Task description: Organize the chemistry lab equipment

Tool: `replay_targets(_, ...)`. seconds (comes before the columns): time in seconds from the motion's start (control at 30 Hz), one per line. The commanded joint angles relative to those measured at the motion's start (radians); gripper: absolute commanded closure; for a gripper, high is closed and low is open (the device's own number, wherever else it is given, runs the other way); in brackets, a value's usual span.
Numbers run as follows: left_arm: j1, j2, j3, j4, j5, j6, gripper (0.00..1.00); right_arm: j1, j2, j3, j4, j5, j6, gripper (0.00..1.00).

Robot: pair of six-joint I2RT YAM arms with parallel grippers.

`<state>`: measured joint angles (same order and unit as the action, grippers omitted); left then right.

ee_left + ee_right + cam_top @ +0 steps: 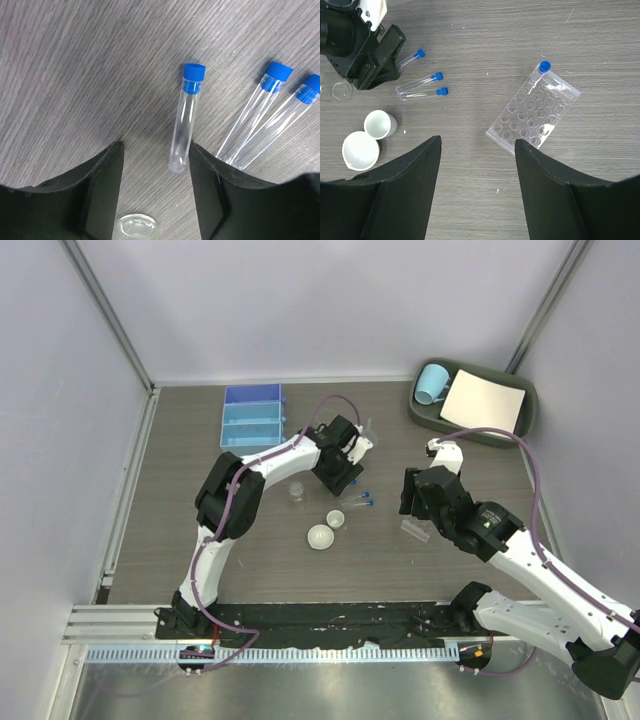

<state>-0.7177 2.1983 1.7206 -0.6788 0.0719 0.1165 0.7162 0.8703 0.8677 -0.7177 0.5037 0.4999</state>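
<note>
Three blue-capped clear tubes [358, 500] lie side by side on the table. My left gripper [156, 147] is open just above the table. The round end of one tube [186, 120] lies between the fingers, close to the right finger [210, 180]; the other two tubes [252, 117] lie outside it. A small clear beaker [135, 227] stands under the wrist. My right gripper [477, 140] is open and empty above the table, near the flat clear tube rack [534, 106], which holds one blue-capped tube [544, 66] at its far corner. Two white round dishes [380, 124] [360, 150] stand left of it.
A blue divided bin [251, 416] stands at the back left. A dark green tray [528, 410] at the back right holds a light-blue mug [432, 383] and a white paper sheet [485, 400]. Clear glassware [365, 435] shows behind my left gripper [345, 472].
</note>
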Motion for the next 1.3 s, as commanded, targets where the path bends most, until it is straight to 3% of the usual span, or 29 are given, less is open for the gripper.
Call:
replay_targets(0.0, 0.003, 0.023, 0.016, -0.011, 0.025, 0.012, 0.46, 0.005, -0.013, 0.004, 0.023, 0.013, -0.006, 0.34)
replay_targets(0.1, 0.006, 0.029, 0.019, -0.024, 0.04, 0.009, 0.6, 0.005, -0.017, 0.002, 0.017, 0.018, -0.003, 0.34)
replay_targets(0.47, 0.006, 0.023, 0.027, -0.044, 0.039, -0.021, 0.8, 0.005, -0.033, 0.014, -0.006, 0.019, 0.002, 0.35)
replay_targets(0.73, 0.009, -0.146, 0.023, -0.083, 0.109, -0.06, 0.79, 0.005, -0.039, 0.073, 0.024, -0.111, -0.038, 0.35)
replay_targets(1.13, 0.006, -0.454, -0.076, -0.123, 0.5, -0.153, 0.78, 0.005, -0.125, 0.151, -0.049, -0.491, -0.107, 0.35)
replay_targets(1.27, 0.006, -0.572, -0.186, -0.087, 0.594, -0.187, 0.78, 0.005, -0.198, 0.139, -0.068, -0.651, -0.107, 0.35)
